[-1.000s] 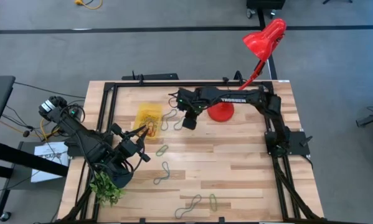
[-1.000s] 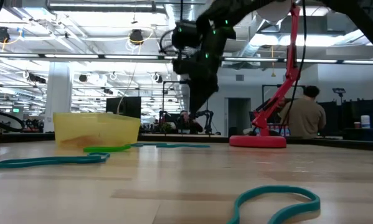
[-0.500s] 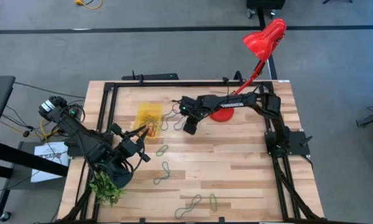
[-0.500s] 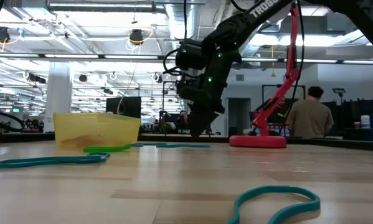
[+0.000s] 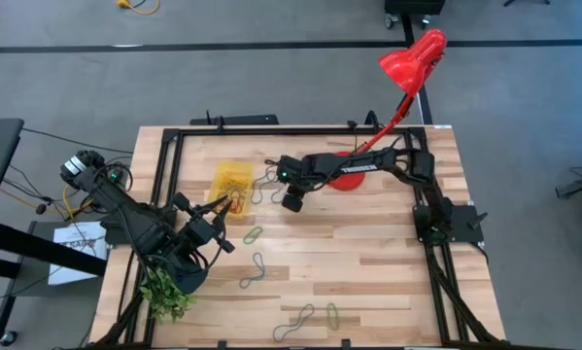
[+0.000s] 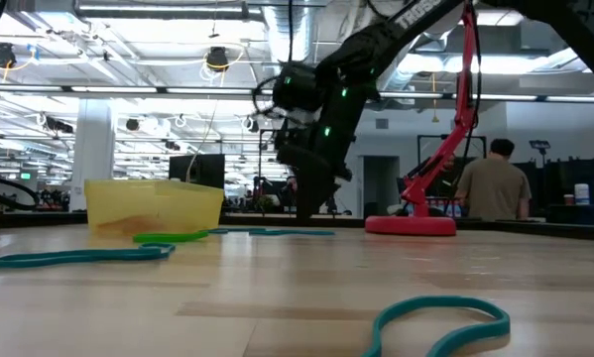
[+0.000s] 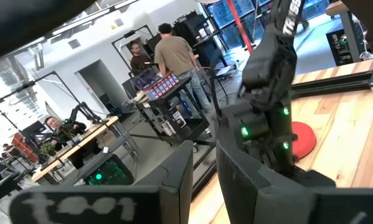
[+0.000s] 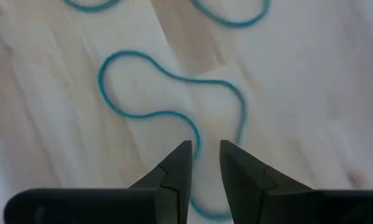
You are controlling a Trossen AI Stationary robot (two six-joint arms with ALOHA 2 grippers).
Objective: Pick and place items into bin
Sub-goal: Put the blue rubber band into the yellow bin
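Observation:
The yellow translucent bin [image 5: 230,183] [image 6: 153,208] stands on the far left part of the table. Thin loops lie flat around it and toward the near edge [image 5: 255,270] [image 6: 73,258]. My right gripper [image 5: 291,202] [image 6: 311,206] hangs just right of the bin, fingers pointing down, low over a teal squiggly loop [image 8: 174,93]. It is open by a narrow gap [image 8: 205,152], and a strand of that loop runs under the gap; I cannot tell whether the fingers touch it. My left gripper [image 5: 213,231] [image 7: 205,168] waits at the near left, open by a narrow gap, holding nothing.
The red lamp base [image 5: 347,175] [image 6: 411,225] stands just right of my right gripper, its stem rising past the far edge. A green plant [image 5: 166,292] sits at the near left corner under my left arm. More loops lie near the near edge [image 5: 300,321]. People stand in the room beyond.
My right gripper has come down from well above the table to just over it, still pointing down. The loops and the bin have stayed where they were.

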